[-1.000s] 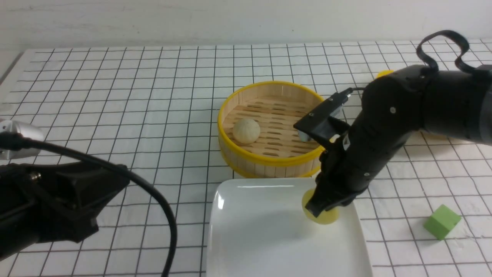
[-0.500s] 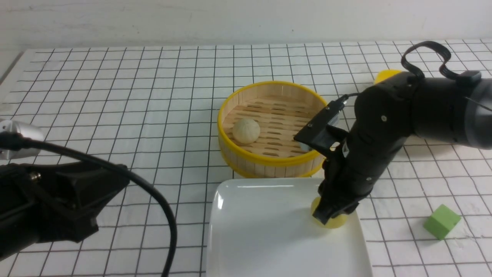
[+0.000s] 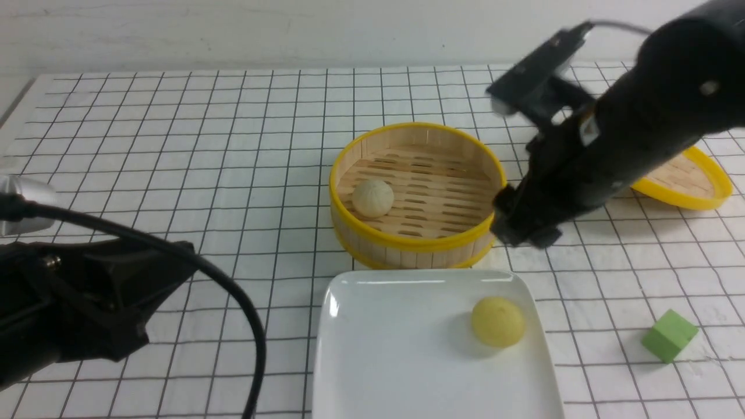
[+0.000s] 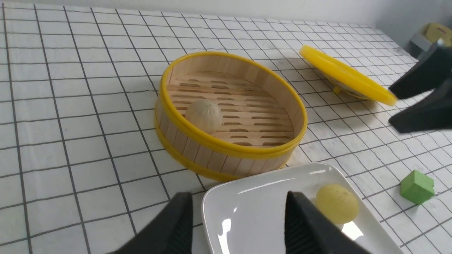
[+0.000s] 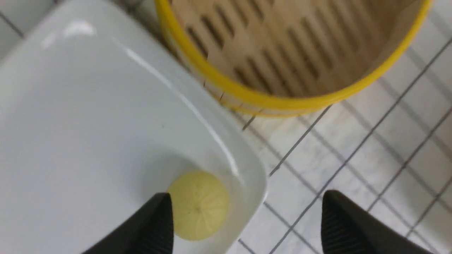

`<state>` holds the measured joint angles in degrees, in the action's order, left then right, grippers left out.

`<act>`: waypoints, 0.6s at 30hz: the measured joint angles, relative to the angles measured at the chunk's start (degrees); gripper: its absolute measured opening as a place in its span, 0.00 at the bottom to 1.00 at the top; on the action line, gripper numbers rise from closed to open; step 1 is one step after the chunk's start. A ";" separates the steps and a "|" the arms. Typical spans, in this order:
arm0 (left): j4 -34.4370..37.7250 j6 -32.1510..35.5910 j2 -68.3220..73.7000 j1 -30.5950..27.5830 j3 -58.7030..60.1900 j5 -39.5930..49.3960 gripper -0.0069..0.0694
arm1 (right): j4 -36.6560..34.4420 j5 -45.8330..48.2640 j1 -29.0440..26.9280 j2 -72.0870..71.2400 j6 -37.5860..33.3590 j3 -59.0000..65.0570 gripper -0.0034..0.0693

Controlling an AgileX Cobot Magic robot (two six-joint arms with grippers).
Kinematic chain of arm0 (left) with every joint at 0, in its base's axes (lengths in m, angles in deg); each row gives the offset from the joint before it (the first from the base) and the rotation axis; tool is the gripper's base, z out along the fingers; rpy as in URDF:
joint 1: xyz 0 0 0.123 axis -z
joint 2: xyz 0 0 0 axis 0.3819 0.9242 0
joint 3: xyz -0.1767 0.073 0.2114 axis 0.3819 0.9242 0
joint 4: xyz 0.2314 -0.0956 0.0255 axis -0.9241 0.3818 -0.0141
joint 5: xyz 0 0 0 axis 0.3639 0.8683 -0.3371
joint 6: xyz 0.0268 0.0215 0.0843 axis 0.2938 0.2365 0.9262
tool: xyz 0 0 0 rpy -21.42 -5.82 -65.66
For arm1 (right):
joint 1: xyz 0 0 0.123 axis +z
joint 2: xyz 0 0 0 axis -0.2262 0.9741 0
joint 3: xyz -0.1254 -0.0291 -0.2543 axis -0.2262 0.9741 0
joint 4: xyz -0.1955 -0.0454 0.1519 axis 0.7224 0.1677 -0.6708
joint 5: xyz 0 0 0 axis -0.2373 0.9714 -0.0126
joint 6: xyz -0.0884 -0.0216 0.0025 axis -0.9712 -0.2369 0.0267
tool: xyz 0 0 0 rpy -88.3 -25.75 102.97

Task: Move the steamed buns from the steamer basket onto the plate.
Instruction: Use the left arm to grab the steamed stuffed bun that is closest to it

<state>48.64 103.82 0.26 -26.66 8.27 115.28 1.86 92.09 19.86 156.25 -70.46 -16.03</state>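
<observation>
Right end effector [image 5: 246, 195] gapes wide, empty. Beige bun [image 3: 373, 198] looks soft and light; pinch its sides gently.

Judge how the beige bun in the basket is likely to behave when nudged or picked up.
The beige bun is a rounded dome, so it may roll if nudged, though the basket wall would likely stop it. Small, so probably light. Its smooth curved sides could slip from a shallow pinch.
</observation>
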 joint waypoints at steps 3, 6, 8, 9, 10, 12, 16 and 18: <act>1.24 2.02 1.10 0.00 0.00 0.00 0.59 | 0.89 0.81 0.00 -5.87 2.39 -2.37 0.76; 3.98 5.24 3.64 0.00 0.00 0.11 0.59 | 2.09 2.42 0.00 -13.40 5.60 -3.23 0.74; 7.03 8.30 5.97 0.00 0.00 0.47 0.59 | 2.62 3.74 0.00 -17.94 6.94 -3.41 0.74; 8.61 9.83 7.06 0.00 0.00 0.77 0.59 | 2.93 4.58 0.00 -20.42 7.31 -3.41 0.74; 11.92 12.88 9.62 0.00 -0.21 1.64 0.59 | 3.06 5.66 0.00 -23.75 7.47 -3.46 0.74; 13.84 15.24 11.49 0.00 -0.61 2.45 0.59 | 3.10 6.52 0.00 -25.97 7.47 -3.46 0.74; 17.63 22.94 20.70 0.00 -5.18 8.59 0.59 | 3.05 12.03 0.00 -33.23 7.54 -3.51 0.74; 17.37 23.51 24.33 0.00 -7.87 11.43 0.59 | 3.05 14.32 0.00 -34.87 7.54 -3.51 0.74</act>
<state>66.00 127.34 24.59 -26.66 0.40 126.72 4.91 106.41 19.86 121.38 -62.93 -19.54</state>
